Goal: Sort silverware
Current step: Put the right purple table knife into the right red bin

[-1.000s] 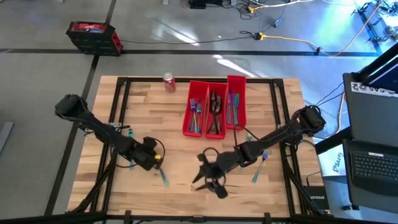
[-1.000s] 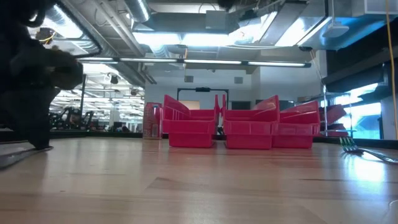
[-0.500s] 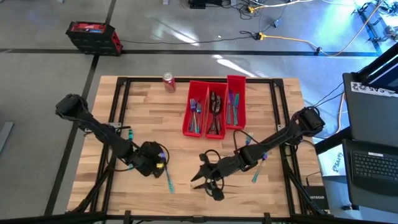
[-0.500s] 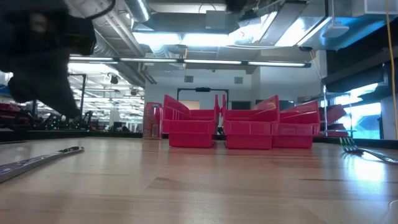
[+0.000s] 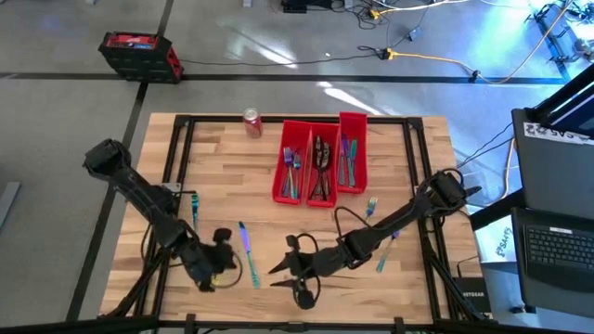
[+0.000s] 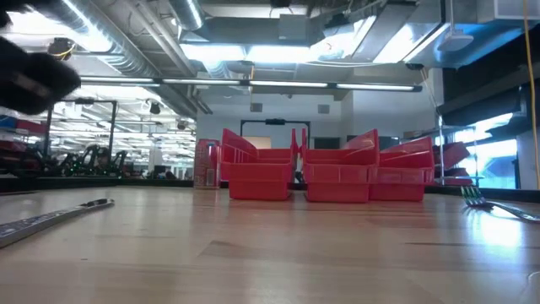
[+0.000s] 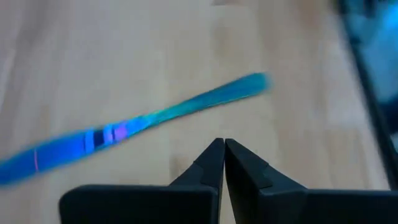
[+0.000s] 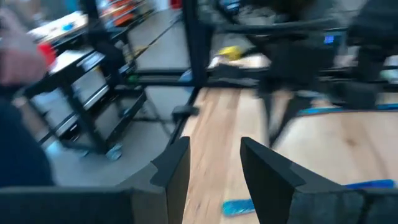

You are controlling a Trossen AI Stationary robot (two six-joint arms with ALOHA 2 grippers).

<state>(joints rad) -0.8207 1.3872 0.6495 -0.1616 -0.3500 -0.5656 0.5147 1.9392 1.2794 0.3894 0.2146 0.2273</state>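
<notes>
While its fingers are pressed together on nothing, the left claw (image 5: 225,261) hovers low at the worktop's (image 5: 223,176) front left; a teal-blue knife (image 5: 247,253) lies flat just beside it, toward the middle. Another teal piece (image 5: 194,206) lies behind this claw. Right of the knife, the right claw (image 5: 281,267) hangs parted and empty. Two forks (image 5: 386,250) lie farther right, and the three red bins (image 5: 319,158) hold sorted silverware (image 5: 321,165).

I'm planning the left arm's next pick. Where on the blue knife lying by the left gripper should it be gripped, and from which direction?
Probably mid-handle, coming straight down from above. The knife lies flat on the table, long and slim, so only a top-down pinch across its narrow width fits. The left gripper sits just beside it, fingers shut; they would need to open and straddle it crosswise. The right gripper is open nearby.
</notes>
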